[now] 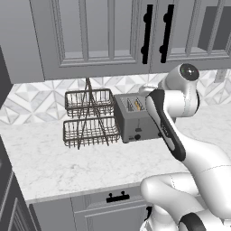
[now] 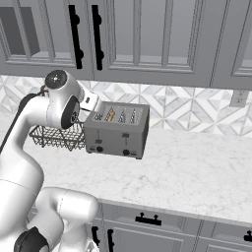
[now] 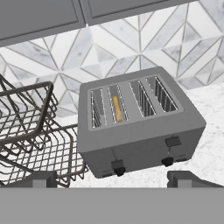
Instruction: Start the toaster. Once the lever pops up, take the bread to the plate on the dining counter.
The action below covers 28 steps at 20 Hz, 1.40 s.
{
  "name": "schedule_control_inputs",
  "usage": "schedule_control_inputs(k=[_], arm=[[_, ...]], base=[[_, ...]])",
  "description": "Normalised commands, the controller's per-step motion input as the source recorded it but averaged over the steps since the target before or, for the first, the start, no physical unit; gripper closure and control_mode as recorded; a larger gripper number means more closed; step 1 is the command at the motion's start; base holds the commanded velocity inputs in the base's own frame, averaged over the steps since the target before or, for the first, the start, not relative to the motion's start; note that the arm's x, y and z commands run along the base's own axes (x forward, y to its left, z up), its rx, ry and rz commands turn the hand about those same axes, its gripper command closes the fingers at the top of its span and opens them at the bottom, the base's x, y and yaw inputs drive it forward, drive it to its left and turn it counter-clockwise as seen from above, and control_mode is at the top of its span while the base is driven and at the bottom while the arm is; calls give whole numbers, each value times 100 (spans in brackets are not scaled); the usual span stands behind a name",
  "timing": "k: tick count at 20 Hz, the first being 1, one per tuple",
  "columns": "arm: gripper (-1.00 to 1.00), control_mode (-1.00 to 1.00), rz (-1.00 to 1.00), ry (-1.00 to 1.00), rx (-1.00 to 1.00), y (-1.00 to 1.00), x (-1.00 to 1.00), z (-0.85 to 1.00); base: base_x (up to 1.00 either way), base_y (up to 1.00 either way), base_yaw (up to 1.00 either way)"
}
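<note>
- Nearest us, the grey cabinet fronts (image 2: pixel 147 221) run below the counter edge, black handles showing on the drawers.
- Above them lies the white marble worktop (image 1: pixel 67 162), bare along its near strip.
- The gripper (image 3: pixel 113 177) hangs just in front of the toaster, looking down on it. Its two dark fingertips (image 3: pixel 186 178) stand wide apart, one on each side of the toaster's front, with nothing between them.
- And there's the toaster (image 3: pixel 140 122), boxy grey, set at the middle of the worktop with its knobs and levers facing us.
- The bread (image 3: pixel 117 108) sits down inside the second slot from the left, just a thin tan edge showing.
- Hard on the toaster's left stands the two-tier wire basket rack (image 1: pixel 89 118), just beside it; whether they touch, I can't tell.
- Behind it all runs the patterned tile backsplash (image 2: pixel 187 106), with an outlet (image 2: pixel 238 98) far right.
- Up top, grey wall cabinets (image 1: pixel 103 36) with long black handles.
</note>
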Motion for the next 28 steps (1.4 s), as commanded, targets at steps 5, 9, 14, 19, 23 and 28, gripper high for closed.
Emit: schedule_control_inputs(k=[5,9,14,19,23,28], arm=[[-100,-100,0,0,0,0,0,0],[-100,-100,0,0,0,0,0,0],[-100,-100,0,0,0,0,0,0],[-100,-100,0,0,0,0,0,0],[-100,-100,0,0,0,0,0,0],[-100,-100,0,0,0,0,0,0]], base=[[0,0,0],[0,0,0],[0,0,0],[0,0,0],[0,0,0],[0,0,0]])
